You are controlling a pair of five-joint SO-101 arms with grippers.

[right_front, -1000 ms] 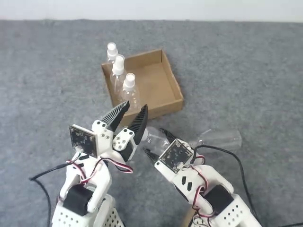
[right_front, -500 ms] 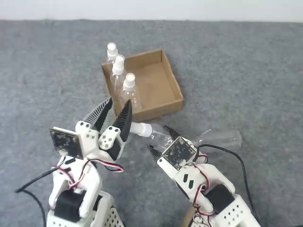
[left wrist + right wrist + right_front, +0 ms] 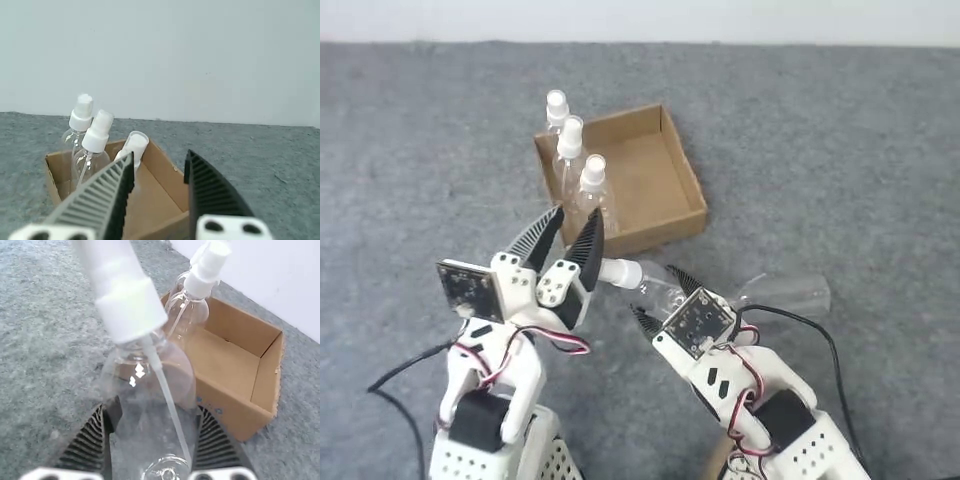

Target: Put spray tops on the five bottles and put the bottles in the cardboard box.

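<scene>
Clear bottles are topped in white; the box is coloured brown, the carpet mottled grey.

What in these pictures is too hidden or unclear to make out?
- High view: the right claw covers the lower end of the held bottle.
- High view: the lying bottle is clear and faint; whether its neck is capped cannot be told.
- Left wrist view: a finger of the left claw hides the body of the nearest boxed bottle.
</scene>
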